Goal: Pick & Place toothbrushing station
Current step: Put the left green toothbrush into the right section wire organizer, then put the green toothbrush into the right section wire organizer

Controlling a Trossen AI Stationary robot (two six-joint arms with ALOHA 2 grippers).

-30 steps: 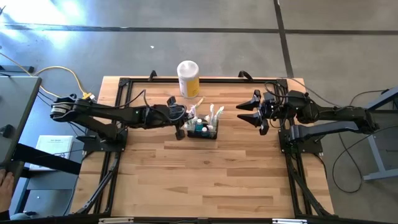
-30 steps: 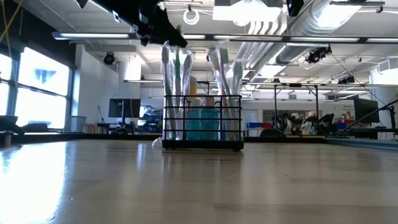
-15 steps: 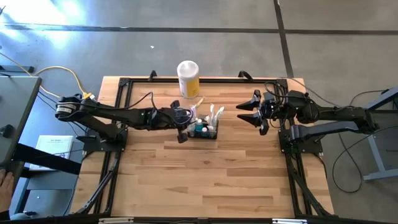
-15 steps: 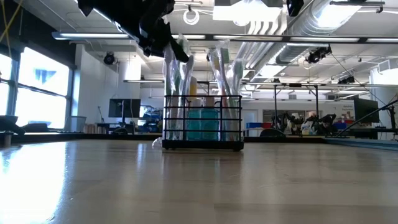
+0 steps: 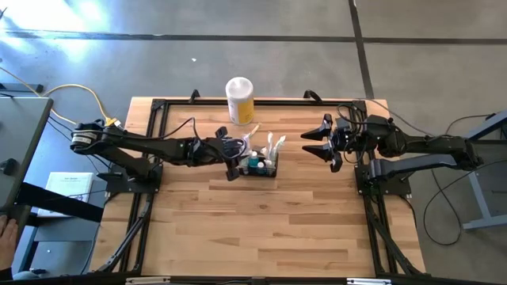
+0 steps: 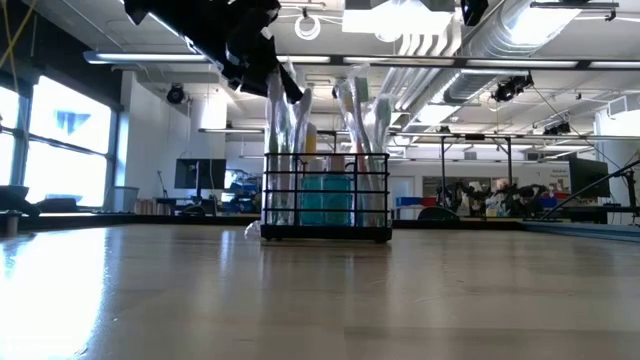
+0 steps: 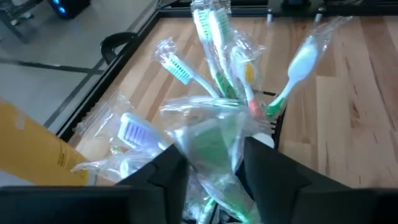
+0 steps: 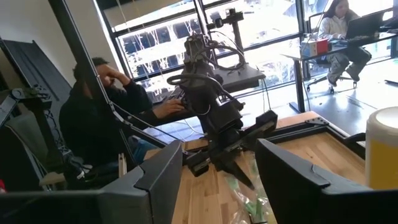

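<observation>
The toothbrushing station, a small black wire-mesh basket (image 5: 261, 169), stands on its base on the wooden table, in the middle toward the far edge. It holds a teal bottle (image 6: 325, 198) and several plastic-wrapped toothbrushes (image 7: 214, 37) that stick up. My left gripper (image 5: 233, 161) is open at the basket's left end. In the left wrist view (image 7: 214, 180) its fingers stand on either side of the wrapped brushes; in the low view (image 6: 268, 70) it is level with their tops. My right gripper (image 5: 315, 143) is open and empty, off to the basket's right. My left gripper's open fingers (image 7: 165, 174) stand on either side of the crinkled plastic wrap (image 7: 211, 140) of the brushes at the basket's left end, coming slanted downward from the table's left. I cannot tell whether they touch the wrap. The basket stands on the table.
A tall yellow-and-white canister (image 5: 240, 99) stands just behind the basket near the far edge. A black frame (image 5: 158, 107) runs round the table's rim. Bare wood (image 5: 261, 229) lies on the near side. People sit beyond the table in the right wrist view (image 8: 99, 124).
My left gripper has moved a little down at the basket's left end, so that its fingers now stand among the brush tops. The basket has stayed in place.
</observation>
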